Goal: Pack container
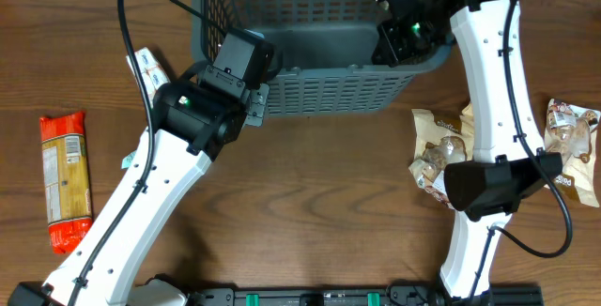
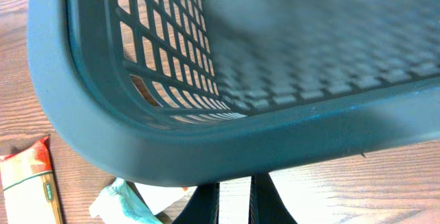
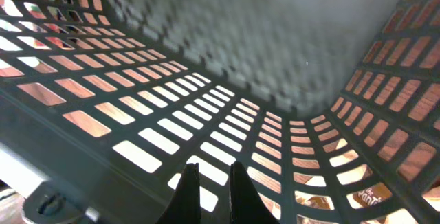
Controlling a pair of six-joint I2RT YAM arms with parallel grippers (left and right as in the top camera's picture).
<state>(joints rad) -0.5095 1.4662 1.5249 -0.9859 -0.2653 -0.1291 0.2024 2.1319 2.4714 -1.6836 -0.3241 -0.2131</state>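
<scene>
At upper centre, the container (image 1: 329,90) was flanked at 2 corners by the left hand (image 2: 234,186) and right hand (image 3: 211,172), both pressed together, probably to steady it.

**Overhead.** The picture's top edge cuts off the container (image 1: 319,90), so we cannot see its far rim. The right arm (image 1: 493,90) covers part of a snack bag (image 1: 432,160) near the right edge of the tabletop (image 1: 310,212), and the bag's print is too small to read.

**Left wrist view.** The container's floor is blurred. The fingertips of the left gripper (image 2: 236,191) vanish under its rim. The picture's lower left corner cuts off the red packet (image 2: 24,183).
</scene>
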